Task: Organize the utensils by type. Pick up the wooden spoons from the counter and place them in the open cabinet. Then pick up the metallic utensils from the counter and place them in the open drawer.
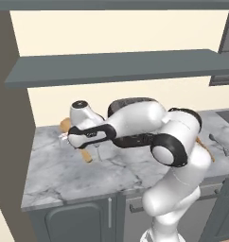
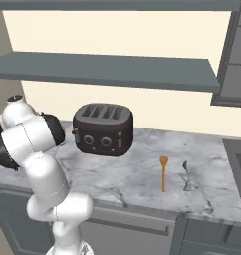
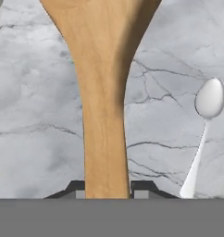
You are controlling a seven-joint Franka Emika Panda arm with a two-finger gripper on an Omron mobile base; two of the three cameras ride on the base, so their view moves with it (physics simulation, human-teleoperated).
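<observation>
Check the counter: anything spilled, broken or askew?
Nothing stands out. The claw grips a wooden spoon by its handle; a metal spoon lies flat on the marble counter beside it. Another wooden spoon lies flat further along, right of the upright toaster.

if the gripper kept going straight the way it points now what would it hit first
Probably the counter: the gripper, jaws shut on the wooden spoon, faces the marble, and the spoon would likely touch first. Depth is unclear.

White jointed arm with dark joints (image 1: 159, 142): folded at elbow, forearm reaching left, low over counter. Two-finger gripper (image 3: 107, 189): pointing down, dark fingertips (image 3: 77, 187) closed against both sides of an orange-brown wooden spoon handle (image 3: 104, 139).
</observation>
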